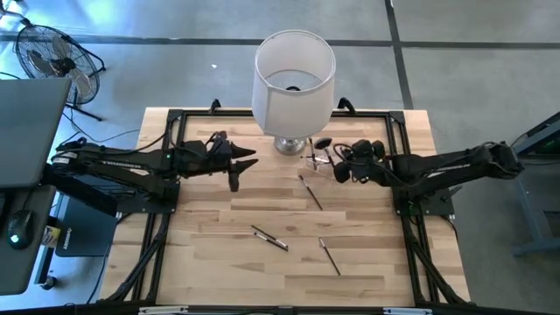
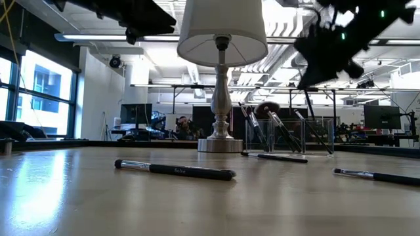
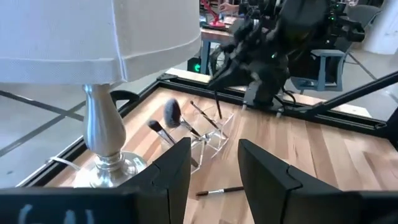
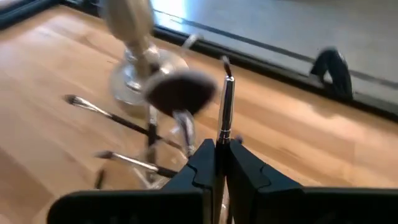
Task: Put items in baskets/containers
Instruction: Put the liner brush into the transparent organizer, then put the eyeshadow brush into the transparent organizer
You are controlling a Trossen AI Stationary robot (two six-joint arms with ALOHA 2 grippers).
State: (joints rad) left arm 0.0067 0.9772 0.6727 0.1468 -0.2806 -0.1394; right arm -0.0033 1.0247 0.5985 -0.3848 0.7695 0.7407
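The right gripper (image 4: 216, 152) is clamped shut on a thin brush (image 4: 224, 109), holding it upright just above the clear holder (image 3: 211, 134) at the far side of the table (image 1: 367, 271), right of the lamp (image 1: 293, 83). Several brushes already lean in that holder, one with a fluffy black head (image 3: 172, 112). The left gripper (image 3: 214, 165) hangs empty with its fingers apart, left of the lamp. Loose brushes lie on the wood: one near the holder (image 1: 311, 192), two nearer the front (image 1: 269, 237) (image 1: 330, 256).
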